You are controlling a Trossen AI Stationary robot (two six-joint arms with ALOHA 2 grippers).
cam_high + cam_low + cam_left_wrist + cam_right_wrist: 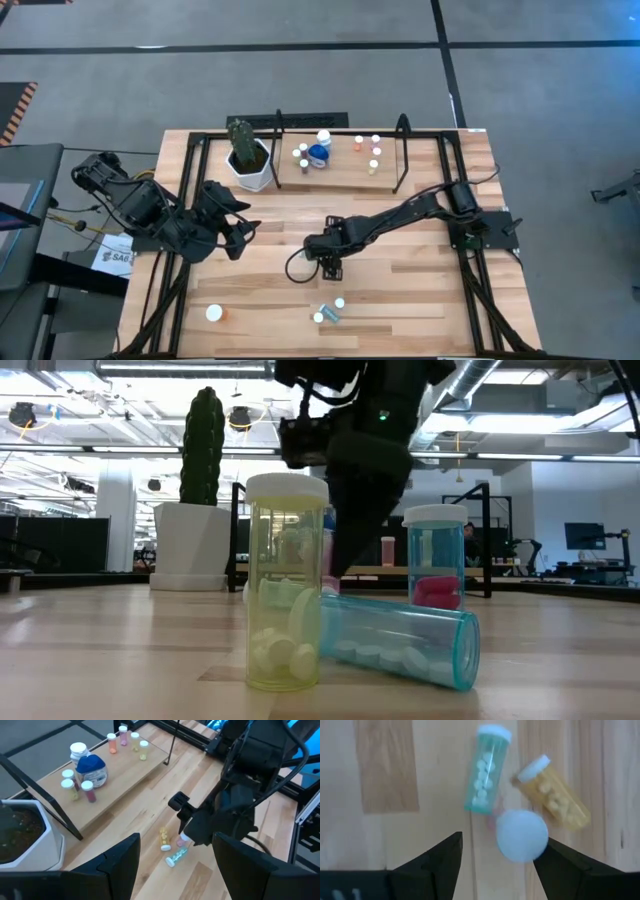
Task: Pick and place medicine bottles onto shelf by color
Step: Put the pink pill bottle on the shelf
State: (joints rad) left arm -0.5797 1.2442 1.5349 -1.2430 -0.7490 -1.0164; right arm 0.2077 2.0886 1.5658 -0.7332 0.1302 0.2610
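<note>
Right tool point(495, 852), jaws parted and empty, hangs directly above the upright white-capped bottle point(521, 835) in the lower-centre cluster on the surface point(420, 300), long axis vertical; left tool point(240, 232) open, farther off.

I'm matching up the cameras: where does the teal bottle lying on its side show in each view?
High view: the teal bottle lies near the table's front edge, in the small cluster.
Low view: in the foreground, right of centre.
Left wrist view: not visible; the teal bottle seen there is another one.
Right wrist view: not visible; the teal bottle ahead of the fingers is another one.
Shared landmark: the yellow bottle standing right beside it.
</note>
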